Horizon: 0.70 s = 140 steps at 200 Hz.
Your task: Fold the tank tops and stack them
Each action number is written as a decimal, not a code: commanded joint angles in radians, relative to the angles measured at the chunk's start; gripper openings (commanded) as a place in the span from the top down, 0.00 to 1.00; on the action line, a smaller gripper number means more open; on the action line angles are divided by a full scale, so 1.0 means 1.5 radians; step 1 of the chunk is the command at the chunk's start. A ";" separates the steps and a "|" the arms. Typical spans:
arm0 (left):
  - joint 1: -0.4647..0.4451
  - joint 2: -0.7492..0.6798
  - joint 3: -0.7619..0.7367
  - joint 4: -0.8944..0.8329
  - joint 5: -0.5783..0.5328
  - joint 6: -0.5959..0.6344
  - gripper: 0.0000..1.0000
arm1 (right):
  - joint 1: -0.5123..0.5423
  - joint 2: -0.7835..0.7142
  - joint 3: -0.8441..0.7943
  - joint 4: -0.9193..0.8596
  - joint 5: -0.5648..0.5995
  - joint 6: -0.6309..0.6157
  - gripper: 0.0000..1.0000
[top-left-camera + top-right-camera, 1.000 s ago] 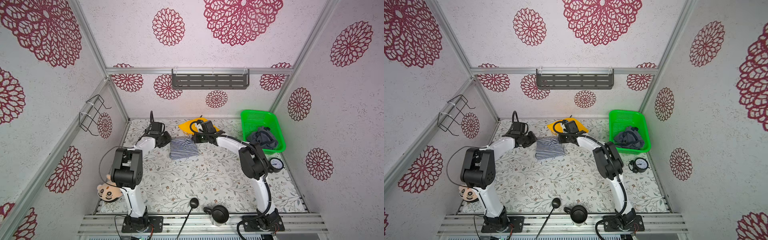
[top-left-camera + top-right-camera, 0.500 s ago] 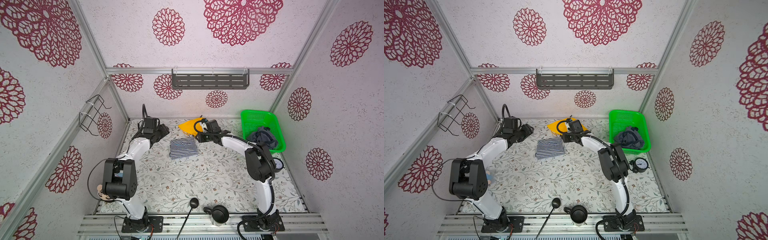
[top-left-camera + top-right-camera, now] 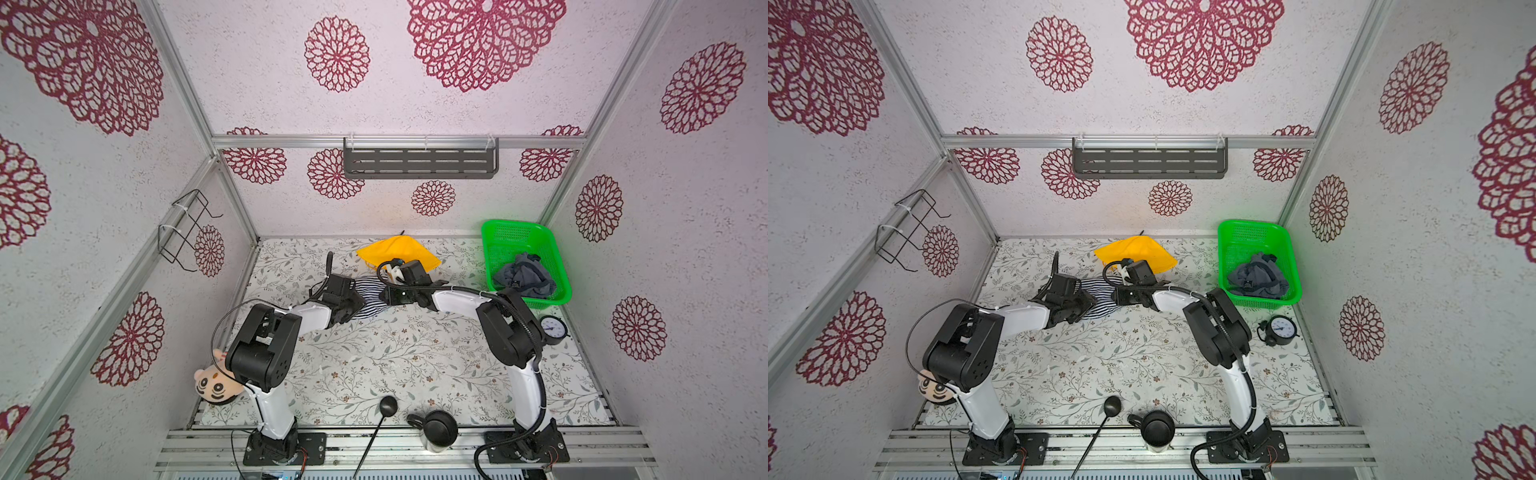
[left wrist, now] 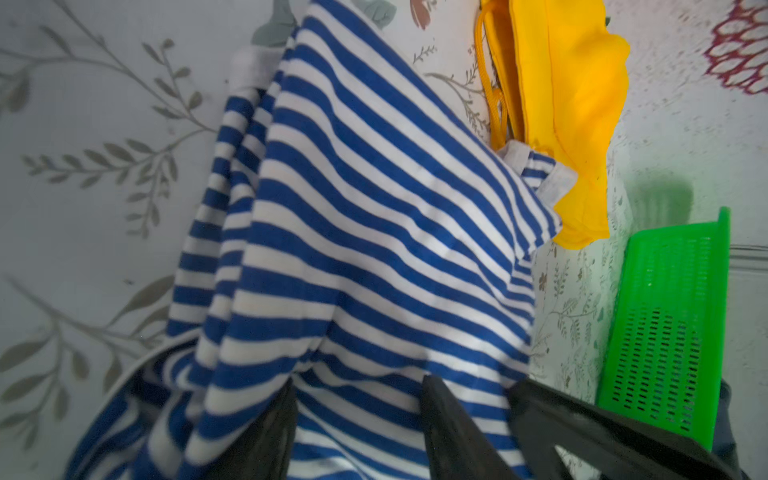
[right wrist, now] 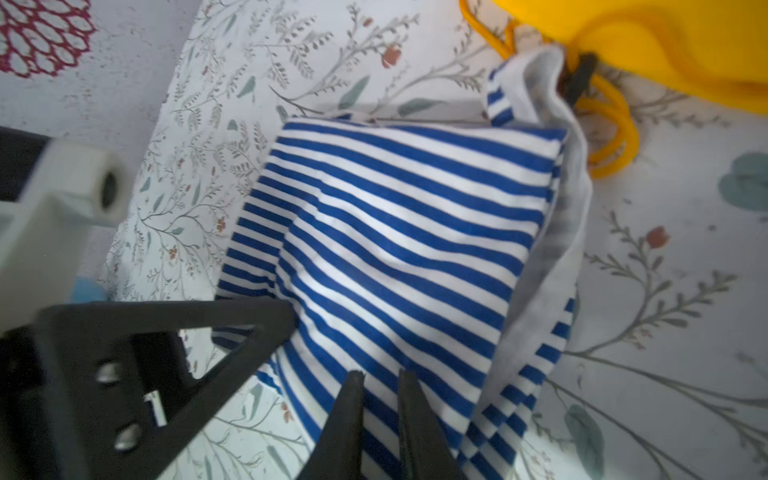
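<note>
- The clock [image 3: 552, 328] stands near the right edge of the desk [image 3: 395, 353]; its dial marks are too small to read.
- The green basket [image 3: 498, 249] in the back right corner holds 1 crumpled blue-grey tank top [image 3: 525, 276].
- The black mug [image 3: 436, 426] stands at the front edge; its inside cannot be made out.
- The striped tank top [image 4: 353, 228], blue and white, lies mid-desk toward the back edge, just beside the yellow hat [image 4: 573, 104].
- The left gripper [image 4: 359, 384] has its 2 fingers partly apart with striped cloth bunched between them; whether it grips cannot be told.
- The right gripper [image 5: 381, 374] is narrow, fingers almost together, with striped cloth pinched in the slit.
- In both top views the 2 grippers sit at opposite ends of the striped tank top.
</note>
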 commanded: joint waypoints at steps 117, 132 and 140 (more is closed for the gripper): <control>0.019 -0.079 0.039 -0.052 -0.039 0.024 0.35 | 0.037 -0.092 0.017 -0.028 -0.007 -0.005 0.81; 0.030 -0.065 0.032 -0.039 -0.048 0.016 0.35 | 0.043 -0.063 0.020 0.004 -0.027 0.019 0.81; 0.037 -0.054 0.031 -0.031 -0.042 0.010 0.35 | 0.044 -0.045 0.025 0.016 -0.035 0.029 0.81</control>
